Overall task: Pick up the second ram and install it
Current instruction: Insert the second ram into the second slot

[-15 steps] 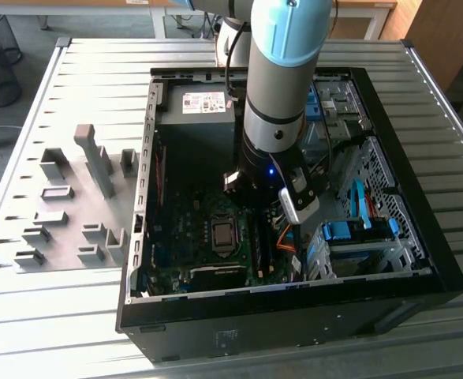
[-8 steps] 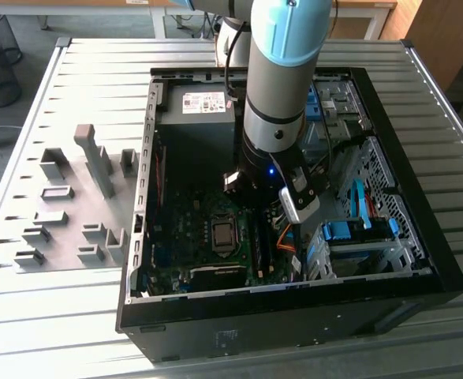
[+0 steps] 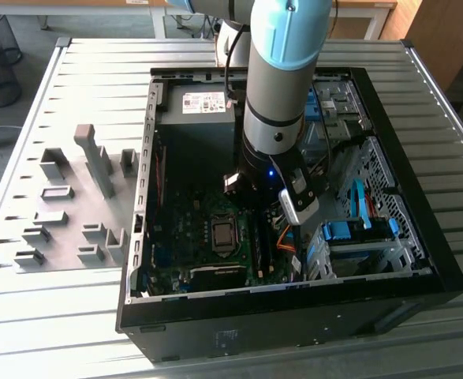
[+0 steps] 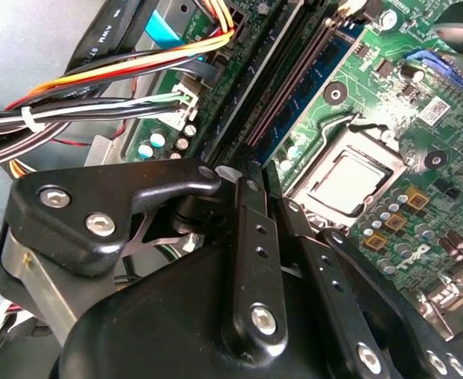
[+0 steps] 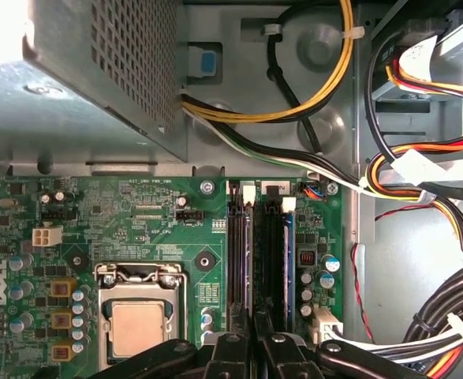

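My gripper [image 3: 256, 212] is low inside the open computer case [image 3: 294, 306], over the motherboard's memory slots [image 5: 239, 260]. In both wrist views its black fingers [image 5: 229, 347] sit close together at the near end of the slots. The second ram [image 5: 288, 260] is a thin blue board standing on edge along one slot. Its blue side [image 4: 314, 83] runs up to my gripper [image 4: 243, 178], which is shut on its end. The stick's seating in the slot is hidden by the fingers.
The processor socket [image 5: 140, 324] lies beside the slots. Bundled cables [image 5: 420, 197] crowd the other side, and the power supply [image 3: 199, 103] sits at the case's back. Blue drive-bay clips [image 3: 349, 233] are at the exterior view's right. A grey fixture plate [image 3: 73, 197] lies on the table at its left.
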Controlling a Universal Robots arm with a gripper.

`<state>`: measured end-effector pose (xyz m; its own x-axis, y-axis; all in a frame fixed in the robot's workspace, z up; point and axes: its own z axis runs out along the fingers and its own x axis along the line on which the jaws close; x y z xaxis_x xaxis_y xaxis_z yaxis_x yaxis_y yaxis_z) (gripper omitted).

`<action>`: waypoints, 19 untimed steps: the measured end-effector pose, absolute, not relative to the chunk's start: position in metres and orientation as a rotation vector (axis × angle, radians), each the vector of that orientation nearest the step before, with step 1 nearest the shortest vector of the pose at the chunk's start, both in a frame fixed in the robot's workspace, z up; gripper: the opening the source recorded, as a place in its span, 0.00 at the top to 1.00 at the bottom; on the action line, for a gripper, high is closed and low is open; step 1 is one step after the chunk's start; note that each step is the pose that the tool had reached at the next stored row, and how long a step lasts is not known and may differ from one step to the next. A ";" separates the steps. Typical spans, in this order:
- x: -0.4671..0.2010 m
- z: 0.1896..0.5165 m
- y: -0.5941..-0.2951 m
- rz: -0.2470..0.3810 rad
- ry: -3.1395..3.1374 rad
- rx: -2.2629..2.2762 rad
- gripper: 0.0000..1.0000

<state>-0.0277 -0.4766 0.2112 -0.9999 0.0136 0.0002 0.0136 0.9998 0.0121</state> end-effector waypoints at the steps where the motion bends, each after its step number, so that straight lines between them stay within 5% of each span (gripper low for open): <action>1: -0.028 0.211 -0.476 -0.018 -3.141 -0.020 0.86; 19: -0.028 0.207 -0.476 -0.016 -3.141 -0.007 0.86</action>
